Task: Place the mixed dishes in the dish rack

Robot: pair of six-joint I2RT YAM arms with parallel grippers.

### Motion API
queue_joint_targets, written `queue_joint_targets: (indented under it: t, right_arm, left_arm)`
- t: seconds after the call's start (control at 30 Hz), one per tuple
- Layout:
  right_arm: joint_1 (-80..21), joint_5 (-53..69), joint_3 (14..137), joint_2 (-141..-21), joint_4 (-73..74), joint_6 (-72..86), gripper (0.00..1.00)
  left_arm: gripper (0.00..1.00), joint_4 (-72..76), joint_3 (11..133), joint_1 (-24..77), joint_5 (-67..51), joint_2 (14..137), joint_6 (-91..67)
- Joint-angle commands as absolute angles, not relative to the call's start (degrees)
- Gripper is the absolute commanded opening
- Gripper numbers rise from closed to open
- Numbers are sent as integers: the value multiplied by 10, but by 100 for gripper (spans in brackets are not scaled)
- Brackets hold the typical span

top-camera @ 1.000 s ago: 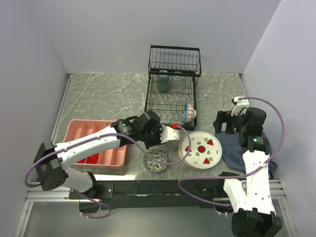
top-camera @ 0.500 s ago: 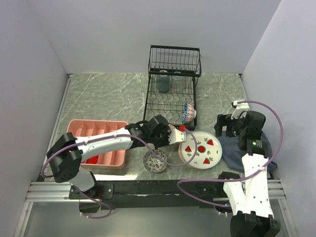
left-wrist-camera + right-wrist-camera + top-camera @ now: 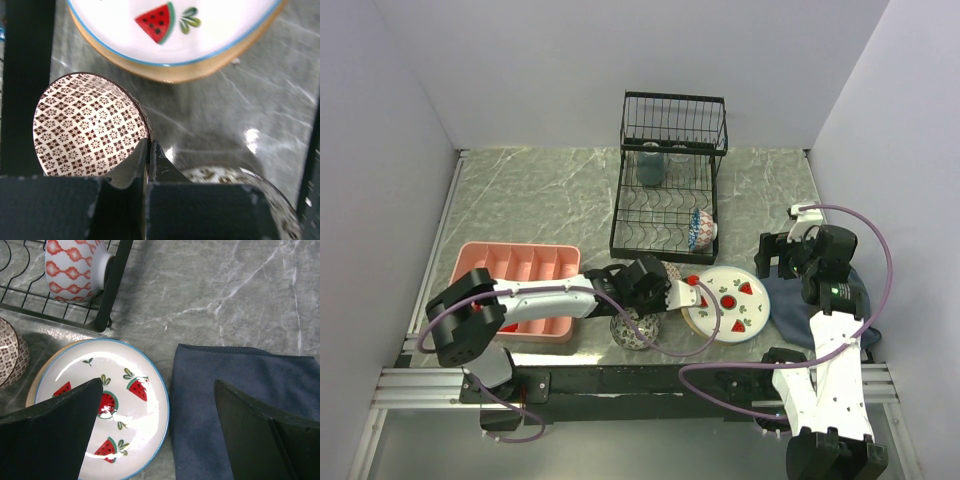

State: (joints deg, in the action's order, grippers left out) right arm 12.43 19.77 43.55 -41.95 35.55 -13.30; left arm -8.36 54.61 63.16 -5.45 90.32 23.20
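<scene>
My left gripper [image 3: 670, 290] [image 3: 149, 150] is shut on the rim of the small pinkish-brown patterned bowl [image 3: 668, 272] [image 3: 90, 125], one finger inside and one outside. The bowl sits just left of the white watermelon plate [image 3: 730, 303] [image 3: 170, 25] [image 3: 100, 405], which lies on the tan plate [image 3: 190, 72]. The black wire dish rack [image 3: 670, 185] [image 3: 107, 295] holds a bowl [image 3: 701, 228] [image 3: 75, 265], blue inside and red-patterned outside, on edge in its lower slots. My right gripper [image 3: 782, 250] [image 3: 160, 435] is open and empty above the plate's right edge and the cloth.
A grey speckled bowl [image 3: 635, 328] [image 3: 235, 177] sits at the table's front edge under my left wrist. The pink compartment tray [image 3: 520, 290] lies at the left. A dark blue cloth [image 3: 815, 305] [image 3: 240, 390] lies right of the plates. A blue-grey cup [image 3: 650, 165] stands in the rack.
My left arm has swung down and to the right, bringing its gripper from near the rack's front to the brown bowl beside the plates. The right arm barely moved.
</scene>
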Motion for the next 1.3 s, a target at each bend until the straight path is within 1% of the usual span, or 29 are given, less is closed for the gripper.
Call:
queue_joint_targets:
  t: [0.0, 0.07, 0.1, 0.17, 0.47, 0.53, 0.57, 0.63, 0.67, 0.77, 0.93, 1.07, 1.13, 1.27]
  right_arm:
    - [129, 198, 432, -421, 342, -141, 100]
    - [129, 198, 433, -421, 343, -142, 100]
    - [128, 199, 432, -421, 342, -142, 100]
    - [129, 198, 432, -421, 339, -142, 100]
    - [129, 197, 434, -417, 342, -138, 100]
    - [129, 193, 433, -416, 343, -141, 100]
    - [129, 192, 432, -415, 343, -141, 100]
    - [129, 192, 432, -415, 344, -138, 100]
    - [130, 192, 435, -416, 345, -138, 100]
    - [129, 192, 444, -419, 351, -138, 100]
    - [129, 192, 477, -449, 365, -141, 100]
    - [129, 195, 512, -475, 382, -148, 100]
    - [129, 185, 550, -490, 407, -156, 100]
    - [129, 164, 605, -513, 446, -170, 100]
  left_arm:
    - [12, -11, 548, 635, -26, 918, 228]
    - [20, -8, 545, 639, -22, 919, 229]
    - [27, -7, 544, 643, -21, 922, 229]
    - [32, -5, 543, 647, -16, 926, 228]
    - [32, -10, 571, 653, -16, 965, 213]
    - [29, -13, 577, 653, -18, 968, 211]
    - [21, -18, 579, 653, -19, 969, 209]
    - [17, -25, 584, 652, -17, 966, 207]
    - [10, -35, 585, 651, -18, 963, 206]
    - [1, -66, 600, 643, -27, 946, 196]
    - [1, -118, 681, 612, -70, 918, 182]
    - [1, -171, 756, 557, -133, 903, 145]
    - [1, -144, 763, 531, -171, 884, 105]
    - [1, -63, 748, 431, -270, 853, 12]
